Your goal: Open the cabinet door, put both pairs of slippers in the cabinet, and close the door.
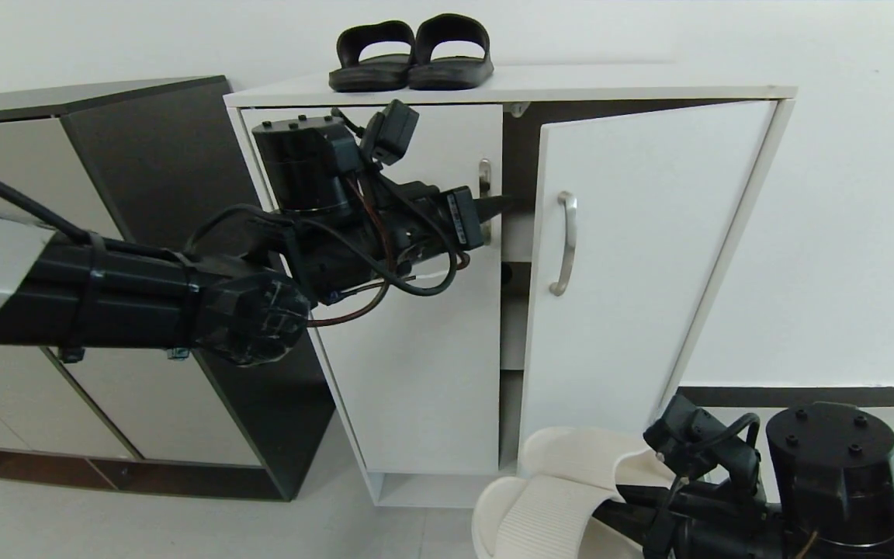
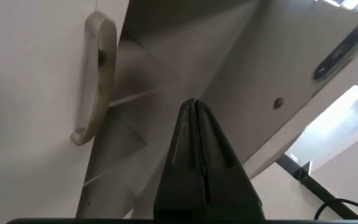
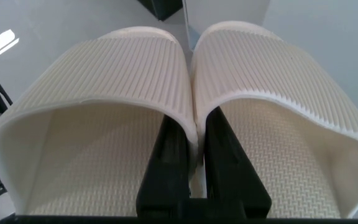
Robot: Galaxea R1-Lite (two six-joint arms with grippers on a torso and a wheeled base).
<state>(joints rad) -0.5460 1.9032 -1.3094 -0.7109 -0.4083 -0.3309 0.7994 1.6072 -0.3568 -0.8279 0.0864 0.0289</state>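
— Where do we have the left pincer [image 1: 497, 206]?
— Its fingers are pressed together with nothing between them. The tip sits at the gap [image 1: 521, 155] between the two doors. It is just beside the left door's handle [image 1: 484, 178], not around it.
— And outward from the tip?
— To its right the right door [image 1: 633, 256] stands ajar, swung toward us. Its upright handle [image 1: 566, 242] is near the tip but apart from it. The left door [image 1: 416, 373] looks shut.
— The right pincer [image 3: 194, 140]?
— It is clamped on the white slippers [image 1: 563, 481], pinching the two inner strap walls together. The pair lies side by side and runs lengthwise straight on from the fingers.
— Which way is the opening from there?
— Up and to the left of the right pincer. The ajar door hangs just beyond the slippers, partly across the way in. We judge the gap too narrow for the pair, so the door must swing wider first. The left pincer is the nearer one for that.
— The black slippers [image 1: 412, 54]?
— They sit side by side on the cabinet top [image 1: 649, 81], above the left pincer and well apart from the right one.
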